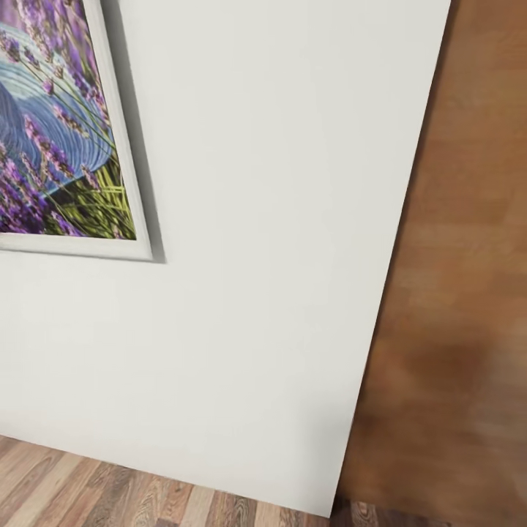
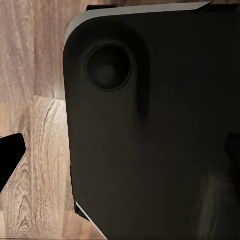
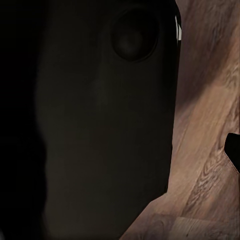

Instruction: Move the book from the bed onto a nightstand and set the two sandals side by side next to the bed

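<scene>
Head view, left to right: framed lavender picture (image 1: 58, 124), white wall (image 1: 256, 256), brown wooden surface (image 1: 461, 256) — robot presumably in transit. Wrist cameras faced the dark robot base (image 2: 150, 130) over plank floor (image 2: 35, 130), arms apparently tucked. Finger spread — cannot tell. Book, sandals unseen.

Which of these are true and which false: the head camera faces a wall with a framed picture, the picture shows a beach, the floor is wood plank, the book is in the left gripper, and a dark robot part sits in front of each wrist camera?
1. The head view faces a white wall with a framed picture. True.
2. The picture shows a beach. False: it shows purple flowers and green stems.
3. The floor is wood plank. True.
4. The left gripper holds the book. False: no book is in sight.
5. A dark robot part sits before each wrist camera. True.
</scene>
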